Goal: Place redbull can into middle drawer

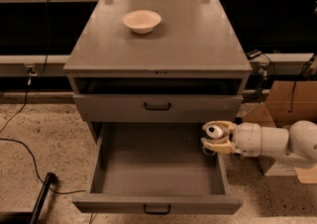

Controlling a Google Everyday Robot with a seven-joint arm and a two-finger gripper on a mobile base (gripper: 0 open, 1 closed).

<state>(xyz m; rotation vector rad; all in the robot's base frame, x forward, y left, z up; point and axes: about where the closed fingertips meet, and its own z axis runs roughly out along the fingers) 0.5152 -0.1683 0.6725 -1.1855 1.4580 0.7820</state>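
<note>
Redbull can (214, 131), silver top visible, in gripper (215, 137), at middle drawer (158, 168) right side

The grey counter (198, 44) carries one thing only: a round cream bowl (141, 21), upright, toward 11 o'clock on its top and well back from the front edge. Lower down, at about 4 o'clock from the counter's middle, the pincer (216, 138) hangs at the right wall of the open middle drawer (158, 168), clasped around the redbull can (213, 130).
</note>
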